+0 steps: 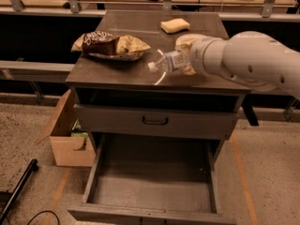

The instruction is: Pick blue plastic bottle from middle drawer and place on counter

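Note:
My gripper (183, 61) is at the end of the thick white arm that reaches in from the right. It is starting to open around the blue plastic bottle (165, 63), a small clear bottle with a white cap and a pale label. The bottle lies nearly level, cap pointing left, just above the front right part of the dark grey counter (136, 25). The middle drawer (152, 184) is pulled open below, and its flat grey floor is bare.
Crumpled snack bags (110, 46) lie on the counter's left side and a yellow sponge (175, 25) at its back. A shut drawer front with a black handle (154, 121) is above the open drawer. A cardboard box (70, 135) stands on the floor to the left.

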`<control>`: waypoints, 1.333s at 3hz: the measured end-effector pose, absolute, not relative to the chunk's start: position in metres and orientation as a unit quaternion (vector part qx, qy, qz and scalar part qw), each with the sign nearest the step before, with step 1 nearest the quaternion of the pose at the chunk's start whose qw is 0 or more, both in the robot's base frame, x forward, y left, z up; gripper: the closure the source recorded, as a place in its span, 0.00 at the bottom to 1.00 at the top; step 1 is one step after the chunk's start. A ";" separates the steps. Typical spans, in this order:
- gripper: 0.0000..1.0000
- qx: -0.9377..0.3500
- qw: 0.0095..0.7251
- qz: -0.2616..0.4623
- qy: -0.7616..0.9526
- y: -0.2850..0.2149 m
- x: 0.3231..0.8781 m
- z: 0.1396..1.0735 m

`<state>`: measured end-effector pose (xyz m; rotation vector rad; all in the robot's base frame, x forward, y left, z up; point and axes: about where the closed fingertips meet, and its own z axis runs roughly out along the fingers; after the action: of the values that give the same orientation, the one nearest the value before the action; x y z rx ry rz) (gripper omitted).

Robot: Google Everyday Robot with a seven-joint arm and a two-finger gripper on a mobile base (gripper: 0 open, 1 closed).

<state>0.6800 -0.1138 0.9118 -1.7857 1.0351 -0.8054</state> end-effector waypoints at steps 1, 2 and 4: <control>0.59 -0.733 0.448 -0.325 0.395 -0.093 0.696 0.912; 0.35 -0.738 0.446 -0.299 0.409 -0.087 0.711 0.903; 0.00 -0.745 0.441 -0.268 0.423 -0.083 0.724 0.889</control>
<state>0.7241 -0.0832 0.8890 -1.8494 1.0494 -0.6652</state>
